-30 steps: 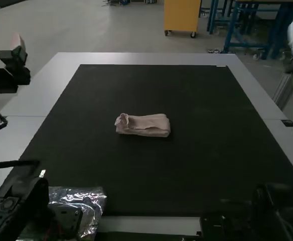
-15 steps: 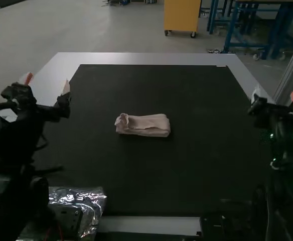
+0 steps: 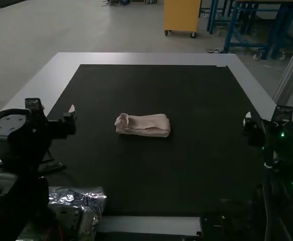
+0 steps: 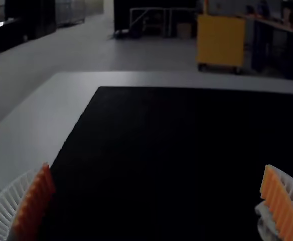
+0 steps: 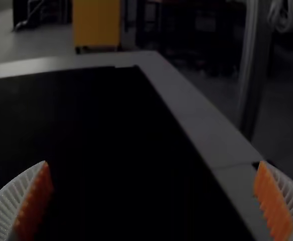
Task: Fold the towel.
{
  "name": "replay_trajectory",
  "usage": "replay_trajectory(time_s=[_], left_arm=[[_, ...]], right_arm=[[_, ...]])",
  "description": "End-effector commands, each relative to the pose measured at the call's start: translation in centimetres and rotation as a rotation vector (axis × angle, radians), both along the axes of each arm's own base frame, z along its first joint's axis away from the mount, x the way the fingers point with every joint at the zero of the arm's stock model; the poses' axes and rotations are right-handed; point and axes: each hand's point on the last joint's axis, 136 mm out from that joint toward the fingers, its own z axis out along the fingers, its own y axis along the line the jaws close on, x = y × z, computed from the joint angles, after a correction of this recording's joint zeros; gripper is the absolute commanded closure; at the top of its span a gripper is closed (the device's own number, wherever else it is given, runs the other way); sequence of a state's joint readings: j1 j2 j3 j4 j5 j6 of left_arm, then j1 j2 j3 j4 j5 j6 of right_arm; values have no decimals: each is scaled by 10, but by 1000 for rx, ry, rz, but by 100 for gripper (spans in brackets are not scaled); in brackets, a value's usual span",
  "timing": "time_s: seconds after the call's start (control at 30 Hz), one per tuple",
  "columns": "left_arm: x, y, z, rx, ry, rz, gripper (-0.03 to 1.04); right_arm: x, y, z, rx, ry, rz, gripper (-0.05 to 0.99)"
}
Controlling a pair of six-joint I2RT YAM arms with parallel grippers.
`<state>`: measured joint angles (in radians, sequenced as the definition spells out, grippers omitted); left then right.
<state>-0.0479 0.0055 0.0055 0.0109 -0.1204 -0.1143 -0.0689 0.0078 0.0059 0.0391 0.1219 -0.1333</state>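
I have the pink towel (image 3: 145, 126) near the middle of the black mat (image 3: 146, 175), folded into a compact, narrow bundle lying crosswise, its left end slightly ruffled in my high view. My left gripper (image 3: 57, 113) hangs over the mat's left side, well apart from the towel; its white ribbed fingers are released, the orange pads (image 4: 33, 203) spread wide. My right gripper (image 3: 265, 118) is over by the mat's right edge, also released and wide apart. Crinkled clear plastic (image 3: 91, 198) lies beside my left arm's base.
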Motion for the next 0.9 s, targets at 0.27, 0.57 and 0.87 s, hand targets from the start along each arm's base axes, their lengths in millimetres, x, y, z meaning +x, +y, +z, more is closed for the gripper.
replay_trajectory(time_s=[0.27, 0.57, 0.87], left_arm=[[0, 4, -2, -50, -2, 21, 4], [0, 4, -2, -50, -2, 21, 4], [0, 4, -2, -50, -2, 21, 4]], right_arm=[[2, 32, -13, -5, 49, 189, 2], [2, 32, -13, -5, 49, 189, 2], [2, 32, -13, -5, 49, 189, 2]])
